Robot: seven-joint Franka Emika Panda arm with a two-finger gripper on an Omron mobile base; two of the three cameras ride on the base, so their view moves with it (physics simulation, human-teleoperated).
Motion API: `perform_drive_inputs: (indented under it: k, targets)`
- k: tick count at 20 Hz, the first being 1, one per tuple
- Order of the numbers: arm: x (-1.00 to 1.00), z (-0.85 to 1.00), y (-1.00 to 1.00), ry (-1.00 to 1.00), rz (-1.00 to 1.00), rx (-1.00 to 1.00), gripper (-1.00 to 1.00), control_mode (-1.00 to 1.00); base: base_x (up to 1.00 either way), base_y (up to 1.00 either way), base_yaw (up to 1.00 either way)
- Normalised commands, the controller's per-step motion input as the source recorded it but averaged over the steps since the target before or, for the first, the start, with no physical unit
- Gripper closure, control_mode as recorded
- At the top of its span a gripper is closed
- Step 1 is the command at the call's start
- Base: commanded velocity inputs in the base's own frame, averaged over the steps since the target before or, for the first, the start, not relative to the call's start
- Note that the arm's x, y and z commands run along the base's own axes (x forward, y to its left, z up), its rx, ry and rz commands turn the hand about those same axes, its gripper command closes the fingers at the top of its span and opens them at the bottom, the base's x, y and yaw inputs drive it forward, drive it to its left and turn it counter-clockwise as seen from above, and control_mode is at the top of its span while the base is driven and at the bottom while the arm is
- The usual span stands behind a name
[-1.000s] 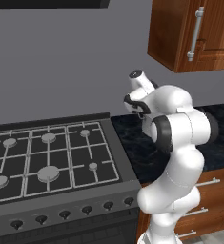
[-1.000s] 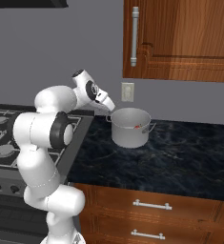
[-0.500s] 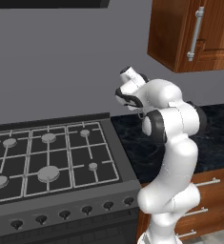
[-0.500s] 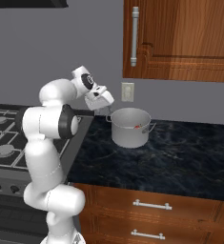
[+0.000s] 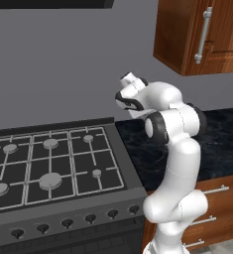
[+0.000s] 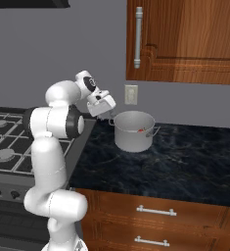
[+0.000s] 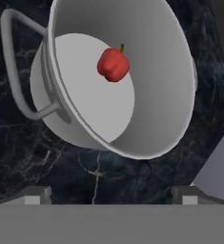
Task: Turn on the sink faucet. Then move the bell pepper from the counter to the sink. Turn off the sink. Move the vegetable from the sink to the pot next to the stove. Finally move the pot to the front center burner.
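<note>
A steel pot (image 6: 132, 132) stands on the dark marble counter (image 6: 185, 159) just right of the stove (image 6: 3, 142). The red bell pepper (image 7: 113, 64) lies on the pot's floor, and its red also peeks over the rim (image 6: 142, 130). In the hand view the pot's wall (image 7: 168, 71) is seen from above, with a loop handle (image 7: 12, 71) at the left. My gripper (image 6: 108, 113) hovers above and left of the pot, beside its near handle. It is open (image 7: 111, 193), with nothing between its fingertips (image 7: 37, 193).
The stove's front center burner (image 5: 51, 181) lies left of my arm. A wooden wall cabinet with a metal handle (image 6: 139, 37) hangs over the pot. A wall outlet (image 6: 131, 94) sits behind it. Drawers (image 6: 155, 211) run below the counter edge.
My arm has straightened upward and the hand has drawn back a little to the left, away from the pot. The jaws stayed open. Pot and pepper have not moved.
</note>
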Motion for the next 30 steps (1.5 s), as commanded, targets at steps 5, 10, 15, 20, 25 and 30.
perform_drive_inputs:
  k: [5, 10, 15, 20, 25, 30]
  targets:
    - [0.00, -0.32, 0.00, -0.17, 0.08, 0.01, -1.00, -1.00, 0.00, 0.00, 0.00]
    - [0.04, -0.25, -0.03, -0.16, 0.13, 0.02, -1.00, -1.00, 0.00, 0.00, 0.00]
    - [0.00, -0.02, -0.09, -0.15, 0.09, 0.01, -1.00, -1.00, 0.00, 0.00, 0.00]
    - [0.03, 0.00, -0.02, -0.04, 0.02, 0.00, -1.00, -1.00, 0.00, 0.00, 0.00]
    - [0.17, 0.00, 0.00, 0.00, 0.01, 0.00, -1.00, -1.00, 0.00, 0.00, 0.00]
    - [0.28, 0.00, 0.00, 0.00, 0.03, -0.01, -1.00, -1.00, 0.00, 0.00, 0.00]
